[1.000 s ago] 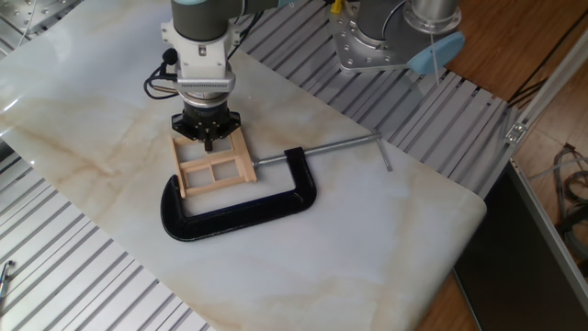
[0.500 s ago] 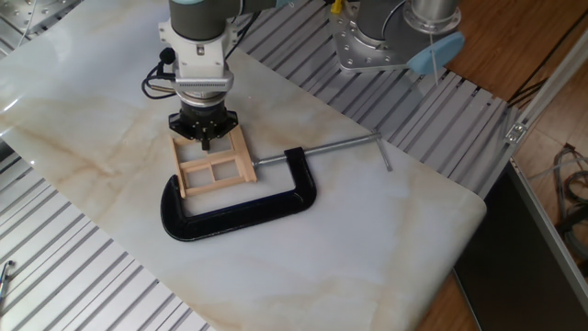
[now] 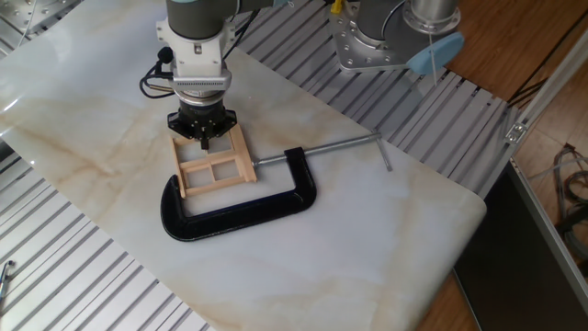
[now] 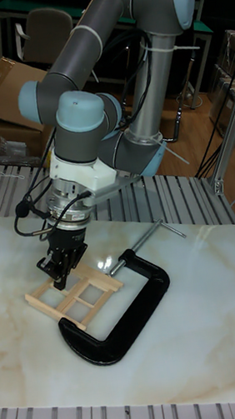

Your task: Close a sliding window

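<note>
The sliding window (image 3: 220, 183) is a small pale-wood frame with thin slats, lying flat on the marble table inside the mouth of a big black C-clamp (image 3: 241, 212). In the tall fixed view the sliding window (image 4: 98, 304) sits the same way within the C-clamp (image 4: 114, 347). My gripper (image 3: 205, 141) points straight down over the window's far end, its dark fingers drawn together with nothing between them. From the other side the gripper (image 4: 60, 279) tips sit at the window's far rail; whether they touch the wood is not clear.
The clamp's steel screw (image 3: 333, 147) with its T-handle runs toward the back right. My own arm's metal base (image 3: 381, 41) stands behind on the ribbed aluminium surface. The marble table top (image 3: 367, 239) ends at a rounded right edge.
The gripper and wrist have barely moved. The window and clamp look unchanged.
</note>
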Robot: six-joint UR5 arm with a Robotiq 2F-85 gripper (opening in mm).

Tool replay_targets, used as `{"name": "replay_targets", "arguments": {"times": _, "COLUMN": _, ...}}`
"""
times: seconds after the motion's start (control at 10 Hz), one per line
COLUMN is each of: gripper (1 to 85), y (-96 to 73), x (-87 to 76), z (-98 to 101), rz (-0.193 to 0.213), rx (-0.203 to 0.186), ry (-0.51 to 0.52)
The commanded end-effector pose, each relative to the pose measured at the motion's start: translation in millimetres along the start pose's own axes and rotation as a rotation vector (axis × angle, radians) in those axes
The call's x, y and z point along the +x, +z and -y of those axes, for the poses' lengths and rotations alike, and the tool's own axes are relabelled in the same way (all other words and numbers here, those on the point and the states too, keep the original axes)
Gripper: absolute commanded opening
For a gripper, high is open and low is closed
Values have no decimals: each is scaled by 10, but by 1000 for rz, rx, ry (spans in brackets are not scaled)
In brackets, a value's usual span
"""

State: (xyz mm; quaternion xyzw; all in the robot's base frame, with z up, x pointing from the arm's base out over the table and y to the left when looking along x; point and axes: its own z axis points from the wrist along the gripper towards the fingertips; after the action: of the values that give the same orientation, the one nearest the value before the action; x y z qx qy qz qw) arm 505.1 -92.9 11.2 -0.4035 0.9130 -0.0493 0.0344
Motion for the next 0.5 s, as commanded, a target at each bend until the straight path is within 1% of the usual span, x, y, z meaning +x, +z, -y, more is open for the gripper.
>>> {"name": "replay_targets", "arguments": {"times": 0.0, "gripper": 7, "y": -34, "x": -19, "z": -69, "rz": 5, "rx": -16, "ry": 15}}
{"name": "replay_targets", "arguments": {"times": 0.2, "gripper": 7, "y": -45, "x": -21, "z": -81, "rz": 6, "rx": -17, "ry": 12}}
{"name": "replay_targets", "arguments": {"times": 0.4, "gripper": 7, "y": -19, "x": -108, "z": -102, "rz": 37, "rx": -28, "ry": -13}}
